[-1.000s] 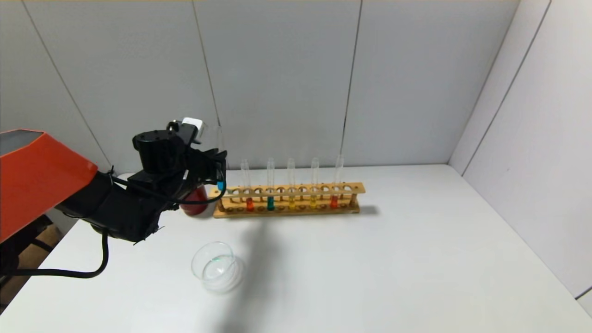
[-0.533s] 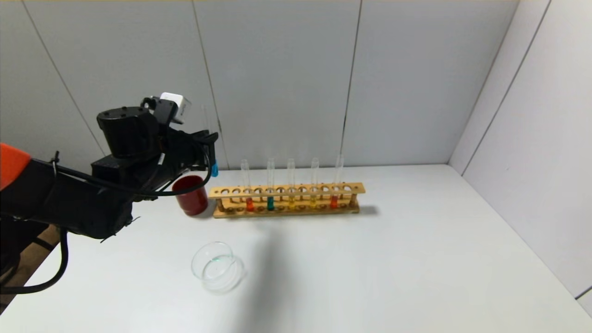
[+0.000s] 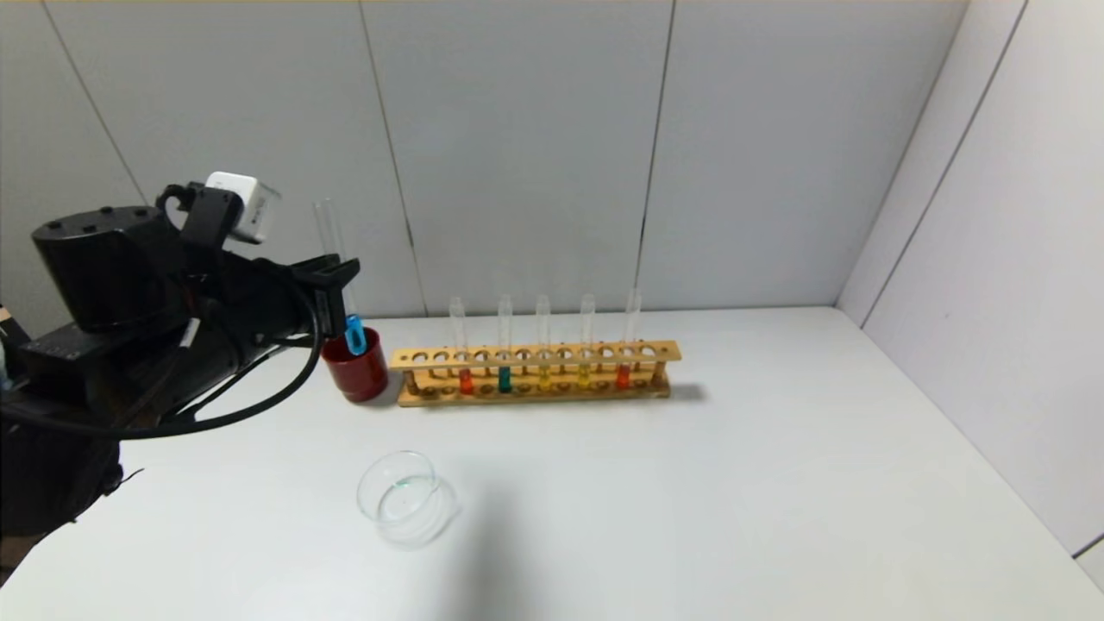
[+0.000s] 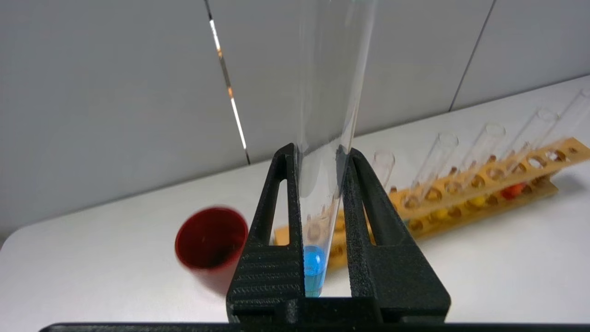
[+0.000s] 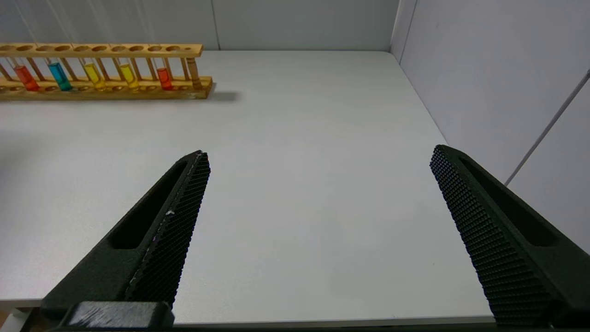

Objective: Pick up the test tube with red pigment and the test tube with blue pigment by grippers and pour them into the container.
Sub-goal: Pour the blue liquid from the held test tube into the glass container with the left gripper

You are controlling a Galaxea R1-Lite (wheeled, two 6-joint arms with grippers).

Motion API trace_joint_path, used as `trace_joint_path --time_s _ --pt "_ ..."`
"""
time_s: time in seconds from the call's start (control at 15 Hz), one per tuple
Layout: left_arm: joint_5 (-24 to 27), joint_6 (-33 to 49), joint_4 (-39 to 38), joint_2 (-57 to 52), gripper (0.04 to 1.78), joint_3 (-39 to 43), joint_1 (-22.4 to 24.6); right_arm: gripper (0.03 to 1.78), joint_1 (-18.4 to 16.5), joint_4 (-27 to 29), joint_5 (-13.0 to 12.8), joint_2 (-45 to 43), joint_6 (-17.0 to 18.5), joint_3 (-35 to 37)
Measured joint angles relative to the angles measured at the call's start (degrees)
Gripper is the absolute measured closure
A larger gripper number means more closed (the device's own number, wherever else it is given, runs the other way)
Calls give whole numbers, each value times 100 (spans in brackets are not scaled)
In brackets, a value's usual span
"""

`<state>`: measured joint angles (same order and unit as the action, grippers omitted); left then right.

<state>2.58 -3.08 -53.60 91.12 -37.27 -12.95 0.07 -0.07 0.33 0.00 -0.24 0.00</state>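
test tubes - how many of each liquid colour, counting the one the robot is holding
red-orange: 2, in the wooden rack at and
yellow: 2, at and
green-teal: 1, at
blue: 1, the test tube with blue pigment, held in the left gripper
total: 6 tubes

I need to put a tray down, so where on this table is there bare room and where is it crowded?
The table is bare from the wooden rack across to the right wall. The strip between rack and glass container is open too. It is crowded at the back left, where the red cup, the rack end and the left gripper holding the blue tube cluster.
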Motion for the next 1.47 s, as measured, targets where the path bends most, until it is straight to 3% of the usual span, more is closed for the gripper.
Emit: trace_joint_path --time_s 0.8,1.07,1.47 --pt "-69 366 -232 -1497 152 2341 28 6 -2 0 0 0 0 0" --pt "-5 55 -378 -1434 152 2336 146 6 0 0 -2 0 0 0" --pt "848 -1673 -530 -1025 152 1648 302 6 0 0 0 0 2 0"
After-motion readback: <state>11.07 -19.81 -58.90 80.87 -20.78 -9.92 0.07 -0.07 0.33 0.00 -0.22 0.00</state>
